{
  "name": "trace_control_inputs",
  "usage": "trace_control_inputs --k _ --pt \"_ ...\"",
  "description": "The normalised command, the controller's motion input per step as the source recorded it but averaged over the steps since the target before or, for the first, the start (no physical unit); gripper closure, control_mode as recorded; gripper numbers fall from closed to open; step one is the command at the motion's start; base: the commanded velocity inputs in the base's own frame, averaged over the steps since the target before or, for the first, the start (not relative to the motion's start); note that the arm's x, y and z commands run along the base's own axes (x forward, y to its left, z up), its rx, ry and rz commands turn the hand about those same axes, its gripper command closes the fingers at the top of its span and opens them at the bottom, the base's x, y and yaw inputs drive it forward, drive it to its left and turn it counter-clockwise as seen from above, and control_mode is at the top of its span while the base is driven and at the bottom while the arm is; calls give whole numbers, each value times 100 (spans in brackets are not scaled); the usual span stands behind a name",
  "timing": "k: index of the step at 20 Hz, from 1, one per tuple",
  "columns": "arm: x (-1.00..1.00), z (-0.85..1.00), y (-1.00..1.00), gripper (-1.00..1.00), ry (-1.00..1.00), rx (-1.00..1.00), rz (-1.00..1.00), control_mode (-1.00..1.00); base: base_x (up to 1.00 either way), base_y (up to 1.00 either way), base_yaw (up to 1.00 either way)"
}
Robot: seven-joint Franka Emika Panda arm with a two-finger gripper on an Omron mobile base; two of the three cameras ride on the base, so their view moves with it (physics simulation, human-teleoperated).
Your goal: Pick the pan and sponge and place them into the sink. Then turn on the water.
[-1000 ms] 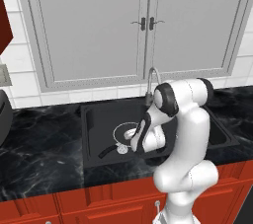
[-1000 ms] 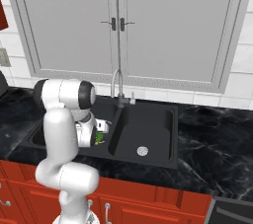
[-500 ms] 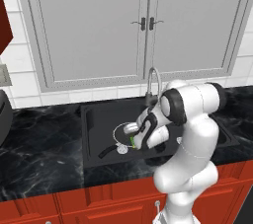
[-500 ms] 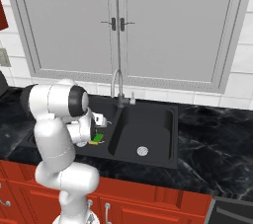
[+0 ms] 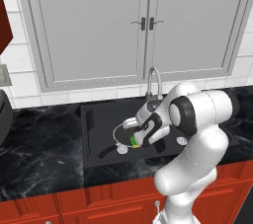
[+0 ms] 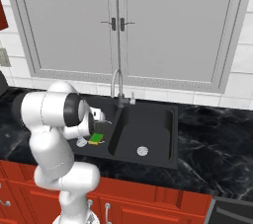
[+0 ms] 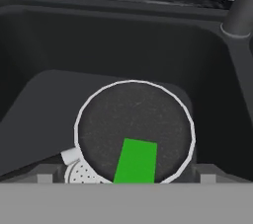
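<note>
Sink (image 5: 94,119): black, double basin, set in dark marble bench (image 5: 39,144); grey gooseneck faucet (image 5: 153,82) at rear. Pan (image 7: 133,129): lies in the left basin, black handle (image 5: 106,151) pointing toward the front-left. Sponge (image 7: 136,161): green, lying across the pan's near rim. Tool (image 5: 136,131): above the pan, fingers spread wide, holding nothing.
</note>
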Motion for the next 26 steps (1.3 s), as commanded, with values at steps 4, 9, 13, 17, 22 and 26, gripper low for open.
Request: trace_control_inputs --k 4,9,13,17,22,26 --pt "-9 32 -2 -100 -1 0 0 -100 0 0 0" --pt "-13 20 -4 -100 -2 0 0 -100 0 0 0" --pt "-22 3 -8 -100 -4 0 0 -100 0 0 0" --pt "-32 0 -10 -100 -5 0 1 -100 0 0 0" --pt "-31 1 -20 -100 -7 0 2 -100 0 0 0" --pt "-20 18 -33 -100 -8 1 1 -100 0 0 0"
